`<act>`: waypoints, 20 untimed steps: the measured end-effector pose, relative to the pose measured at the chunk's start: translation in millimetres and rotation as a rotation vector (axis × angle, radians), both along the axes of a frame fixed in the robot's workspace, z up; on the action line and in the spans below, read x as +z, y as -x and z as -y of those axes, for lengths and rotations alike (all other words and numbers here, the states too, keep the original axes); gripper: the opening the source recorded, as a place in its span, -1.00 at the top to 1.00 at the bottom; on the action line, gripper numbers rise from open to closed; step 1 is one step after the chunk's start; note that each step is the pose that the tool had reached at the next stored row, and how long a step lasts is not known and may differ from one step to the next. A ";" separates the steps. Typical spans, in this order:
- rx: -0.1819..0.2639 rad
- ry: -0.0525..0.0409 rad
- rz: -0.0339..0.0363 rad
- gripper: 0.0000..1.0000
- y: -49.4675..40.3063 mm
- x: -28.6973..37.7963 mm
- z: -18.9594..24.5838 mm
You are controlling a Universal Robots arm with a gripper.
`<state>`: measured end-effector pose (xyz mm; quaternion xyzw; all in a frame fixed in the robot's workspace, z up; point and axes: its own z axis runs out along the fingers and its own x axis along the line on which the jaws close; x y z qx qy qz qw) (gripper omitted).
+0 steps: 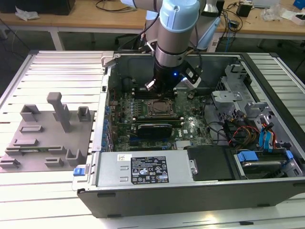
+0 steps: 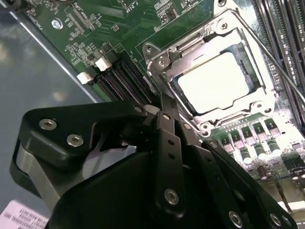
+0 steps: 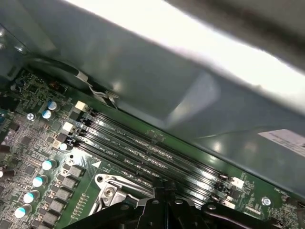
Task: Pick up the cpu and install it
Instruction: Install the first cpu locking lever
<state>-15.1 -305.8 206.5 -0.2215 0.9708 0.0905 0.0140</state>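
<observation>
Black metal gripper (image 2: pixel 162 102) of mine is pressed together, holding nothing, just beside the shiny square cpu (image 2: pixel 214 81) lying flat in its metal socket frame (image 2: pixel 157 59).

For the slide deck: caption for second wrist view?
Gripper above the motherboard, beside the socket frame with the cpu seated inside.

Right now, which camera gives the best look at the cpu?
The second wrist view: the cpu sits bright and close inside its socket frame. In the exterior view it is tiny, under the arm.
</observation>
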 end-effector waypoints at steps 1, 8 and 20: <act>0.000 -0.0002 0.0001 0.79 0.0 0.9 0.0; 0.000 -0.0002 0.0003 0.79 5.3 1.0 -2.3; 0.002 0.0014 0.0005 0.79 6.3 -0.7 -4.6</act>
